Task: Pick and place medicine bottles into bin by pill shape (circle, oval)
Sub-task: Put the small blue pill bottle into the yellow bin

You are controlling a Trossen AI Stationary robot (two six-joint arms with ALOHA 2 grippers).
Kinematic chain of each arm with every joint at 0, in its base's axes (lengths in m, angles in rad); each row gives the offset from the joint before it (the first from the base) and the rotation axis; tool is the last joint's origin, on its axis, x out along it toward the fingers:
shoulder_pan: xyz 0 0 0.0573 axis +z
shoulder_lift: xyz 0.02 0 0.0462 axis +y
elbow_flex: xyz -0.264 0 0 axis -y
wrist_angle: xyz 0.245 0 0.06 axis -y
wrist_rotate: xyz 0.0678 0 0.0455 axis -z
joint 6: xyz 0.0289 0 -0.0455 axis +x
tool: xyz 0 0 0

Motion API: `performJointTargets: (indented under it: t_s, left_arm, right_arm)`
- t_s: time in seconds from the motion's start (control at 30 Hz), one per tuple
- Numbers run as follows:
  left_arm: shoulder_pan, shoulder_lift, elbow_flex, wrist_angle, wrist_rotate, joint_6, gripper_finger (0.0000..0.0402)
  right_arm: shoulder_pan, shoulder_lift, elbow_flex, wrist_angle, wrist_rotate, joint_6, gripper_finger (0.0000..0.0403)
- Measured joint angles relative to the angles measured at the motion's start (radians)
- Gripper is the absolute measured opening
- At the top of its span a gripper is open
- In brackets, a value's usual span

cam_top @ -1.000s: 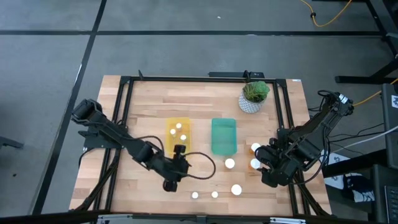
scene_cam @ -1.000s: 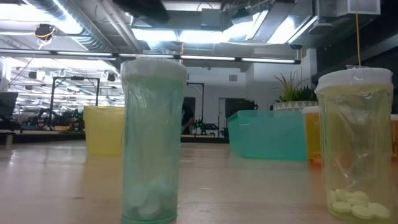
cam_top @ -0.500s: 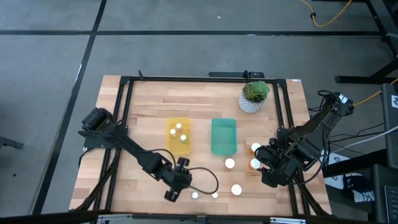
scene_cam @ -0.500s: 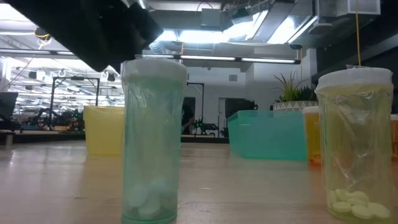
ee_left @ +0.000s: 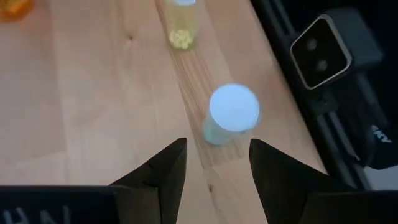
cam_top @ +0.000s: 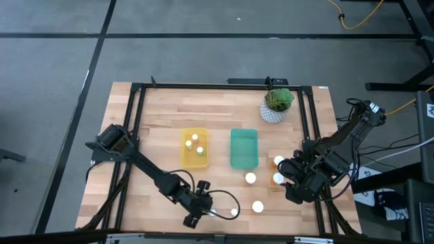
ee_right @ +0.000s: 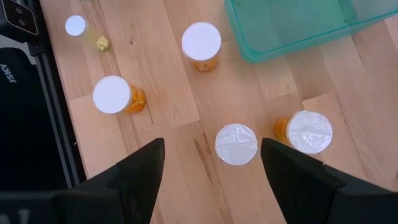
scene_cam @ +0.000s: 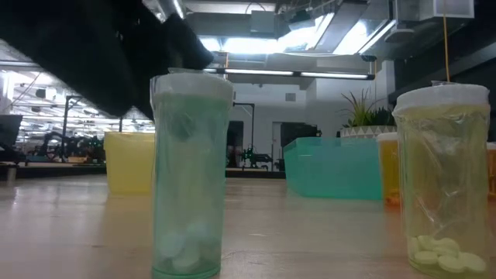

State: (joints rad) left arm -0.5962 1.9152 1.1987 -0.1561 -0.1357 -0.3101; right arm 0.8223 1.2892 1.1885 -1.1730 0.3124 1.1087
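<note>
My left gripper (ee_left: 216, 144) is open at the table's near edge. It hangs just above and short of a pale green medicine bottle (ee_left: 232, 112) with a white cap. That bottle (scene_cam: 190, 174) stands upright on its base, and nothing touches it. A clear bottle with yellow pills (scene_cam: 442, 182) stands to its right. The yellow bin (cam_top: 194, 149) holds three bottles, and the green bin (cam_top: 244, 149) stands beside it. My right gripper (ee_right: 211, 149) is open, high over several white-capped orange bottles (ee_right: 236, 144) at the right.
A potted plant (cam_top: 277, 105) stands at the far right. Loose bottles (cam_top: 258, 206) dot the near right of the table. The low camera (ee_left: 323, 50) sits on the black frame just past the pale green bottle. Bare wood lies left of the yellow bin.
My left gripper has come down and moved toward the table's near edge, toward the pale green bottle. Its arm now fills the upper left of the low view. Its fingers stay apart. No bottle has moved.
</note>
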Motion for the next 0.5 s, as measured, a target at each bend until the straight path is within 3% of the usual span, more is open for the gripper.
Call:
performJointTargets:
  t_s: [0.5]
  left_arm:
    - [0.002,0.025,0.0,0.108,0.02,0.032,0.0167]
  right_arm:
    - [0.0,0.0,0.0,0.001,0.001,-0.017,0.0269]
